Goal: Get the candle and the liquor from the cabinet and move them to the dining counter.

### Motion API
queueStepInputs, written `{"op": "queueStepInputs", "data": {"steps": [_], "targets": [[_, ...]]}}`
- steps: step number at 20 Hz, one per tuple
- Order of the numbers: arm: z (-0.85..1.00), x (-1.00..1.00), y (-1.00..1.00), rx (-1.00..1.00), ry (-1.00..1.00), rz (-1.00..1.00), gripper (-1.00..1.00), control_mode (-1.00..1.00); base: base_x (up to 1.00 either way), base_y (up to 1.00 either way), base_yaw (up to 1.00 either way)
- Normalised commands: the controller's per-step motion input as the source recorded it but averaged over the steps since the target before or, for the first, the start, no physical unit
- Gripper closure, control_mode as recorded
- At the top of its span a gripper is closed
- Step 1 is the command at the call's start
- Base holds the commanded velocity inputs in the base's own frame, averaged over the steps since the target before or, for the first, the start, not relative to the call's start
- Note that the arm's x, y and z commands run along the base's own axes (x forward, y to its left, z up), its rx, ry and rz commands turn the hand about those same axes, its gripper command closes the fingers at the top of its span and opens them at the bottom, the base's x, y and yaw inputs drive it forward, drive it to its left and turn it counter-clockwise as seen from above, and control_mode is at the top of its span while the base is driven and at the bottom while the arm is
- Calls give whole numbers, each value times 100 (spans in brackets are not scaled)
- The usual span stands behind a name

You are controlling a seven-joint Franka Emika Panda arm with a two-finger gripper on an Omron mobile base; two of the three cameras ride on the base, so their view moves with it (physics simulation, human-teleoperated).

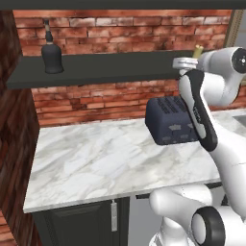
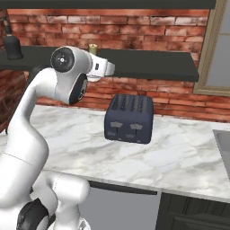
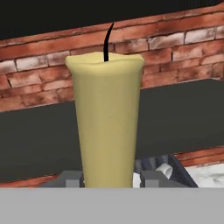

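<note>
The candle (image 3: 107,118), a pale-yellow cylinder with a black wick, stands upright between my fingertips (image 3: 68,179), and my gripper (image 3: 110,179) is shut on its lower part. From the base its top (image 1: 197,50) (image 2: 93,48) shows just above my wrist, at the shelf board of the cabinet (image 1: 115,67) (image 2: 152,63). Whether its bottom touches the board I cannot tell. The liquor (image 1: 52,57) (image 2: 12,45), a squat black bottle, stands far to the left on the same board. The dining counter is out of view.
A dark blue toaster (image 1: 173,120) (image 2: 129,117) sits on the marble worktop (image 1: 96,163) below the shelf, under my forearm. A brick wall backs the shelf. A window frame (image 2: 211,49) and a sink edge (image 2: 222,139) lie to the right.
</note>
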Motion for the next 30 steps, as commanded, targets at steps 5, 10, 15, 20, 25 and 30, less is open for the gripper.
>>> {"op": "queueStepInputs", "data": {"steps": [5, 10, 15, 20, 25, 30], "targets": [[-6, -55, 31, 0, 0, 0, 100, -100, 0, 0, 0], [-17, -46, 36, -1, 0, -2, 100, -100, 0, 0, 0], [-38, -34, 31, -9, 0, -5, 100, -100, 0, 0, 0], [-42, -25, 24, -4, 0, -6, 100, -100, 0, 0, 0], [-42, -17, 12, 0, 3, -3, 100, -100, 0, 0, 0], [-33, -11, 9, 0, 7, -1, 100, -100, 0, 0, 0]]}}
